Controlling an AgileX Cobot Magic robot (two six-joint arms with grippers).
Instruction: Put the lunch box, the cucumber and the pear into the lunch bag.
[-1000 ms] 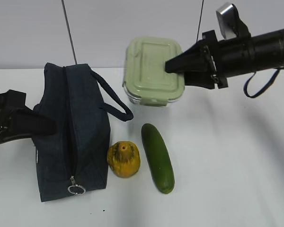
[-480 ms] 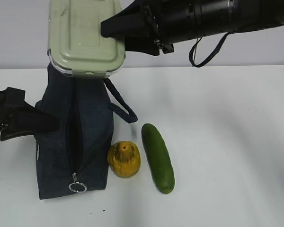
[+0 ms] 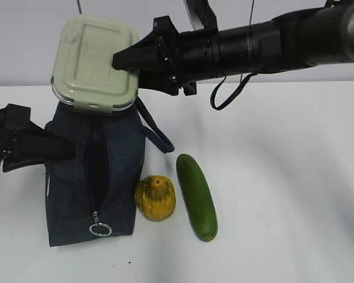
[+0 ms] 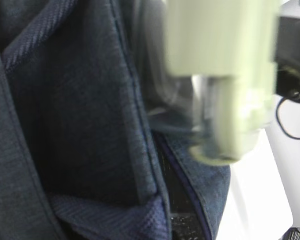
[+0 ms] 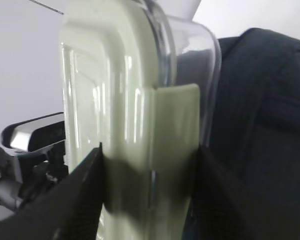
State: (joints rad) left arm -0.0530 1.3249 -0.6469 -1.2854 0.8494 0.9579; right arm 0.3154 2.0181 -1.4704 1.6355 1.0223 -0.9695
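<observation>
My right gripper (image 3: 127, 68) is shut on the lunch box (image 3: 94, 62), which has a pale green lid. It holds the box tilted in the air over the far end of the navy lunch bag (image 3: 115, 159). In the right wrist view the fingers clamp the box (image 5: 130, 100) on both sides, with the bag (image 5: 260, 125) behind. My left gripper (image 3: 62, 147) is at the bag's left side and seems to pinch its fabric (image 4: 65, 100); its jaws are hidden. The box (image 4: 220, 75) looms above the zipper slit. The pear (image 3: 155, 198) and the cucumber (image 3: 196, 196) lie right of the bag.
The bag's zipper is parted, with the silver ring pull (image 3: 100, 229) at the near end. One loop handle (image 3: 156, 130) hangs off the bag's right side toward the cucumber. A white table (image 3: 283, 194) stretches to the right.
My right arm has carried the lunch box from the table's back middle leftward and up over the bag, then slightly lower. The left gripper, pear and cucumber have stayed put.
</observation>
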